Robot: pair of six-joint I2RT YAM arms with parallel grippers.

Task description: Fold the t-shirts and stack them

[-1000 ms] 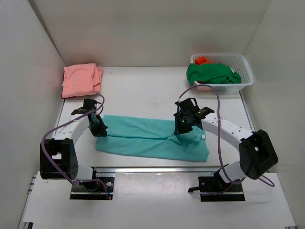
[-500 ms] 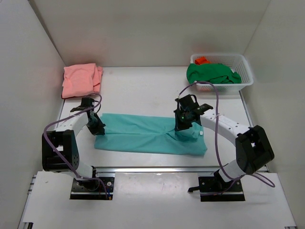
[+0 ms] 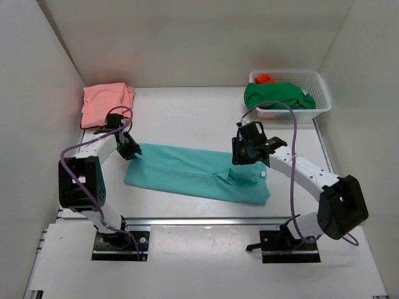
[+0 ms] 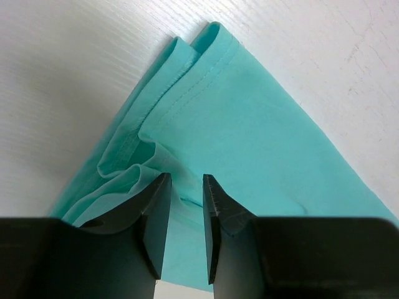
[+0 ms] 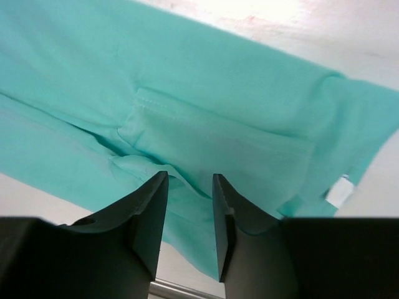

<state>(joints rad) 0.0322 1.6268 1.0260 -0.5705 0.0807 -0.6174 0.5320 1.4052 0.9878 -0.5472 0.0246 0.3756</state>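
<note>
The teal t-shirt [image 3: 193, 177] lies as a long folded strip across the near middle of the surface [image 3: 187, 118]. The left claw [image 3: 132, 151] is part open just above the strip's far left corner. The right claw [image 3: 243, 159] is part open above the strip near its right end. Far left, the pink t-shirt [image 3: 106, 104] lies folded. Far right, the dark green t-shirt [image 3: 274, 96] is heaped in the white basket [image 3: 318, 93].

bright, even overhead light, soft shadows; wrist views sharp, glare on white surfaces.
</note>
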